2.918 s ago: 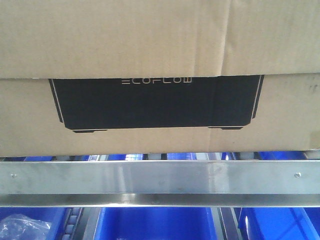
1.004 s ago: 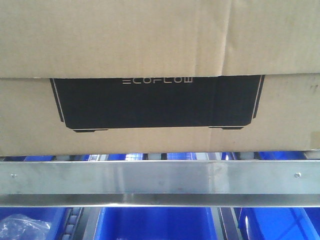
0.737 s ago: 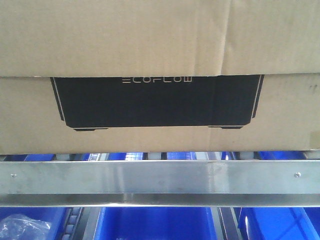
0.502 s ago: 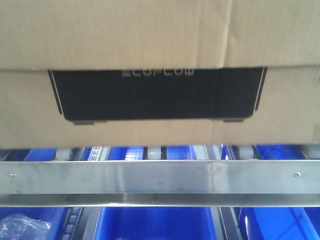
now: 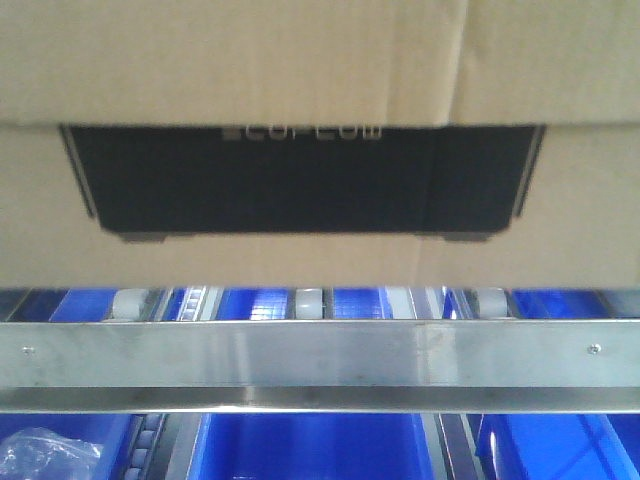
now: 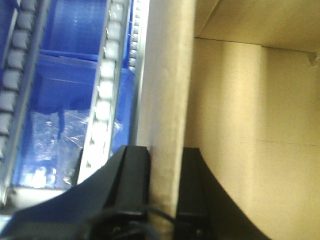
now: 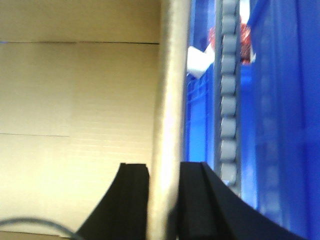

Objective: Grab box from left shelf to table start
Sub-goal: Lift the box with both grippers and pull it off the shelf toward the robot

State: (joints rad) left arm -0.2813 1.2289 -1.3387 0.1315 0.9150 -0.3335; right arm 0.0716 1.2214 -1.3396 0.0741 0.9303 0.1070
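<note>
The brown cardboard box (image 5: 300,70) with its black ECOFLOW panel fills the top of the front view, its bottom edge lifted above the rollers of the left shelf, whose steel front rail (image 5: 320,365) runs across. My left gripper (image 6: 165,200) is shut on the box's left side wall (image 6: 167,100), one finger outside, one inside. My right gripper (image 7: 165,200) is shut on the box's right side wall (image 7: 172,100) the same way. The box's inside (image 6: 240,125) looks bare. The table is out of view.
Grey shelf rollers (image 5: 310,302) show in the gap under the box. Roller tracks run beside each wall (image 6: 107,85) (image 7: 227,95). Blue plastic bins (image 5: 310,450) sit below the rail; one at the left holds a clear plastic bag (image 5: 45,455).
The box has risen off the rollers and come nearer the camera; its black panel looks larger and higher, and a gap with rollers shows beneath it.
</note>
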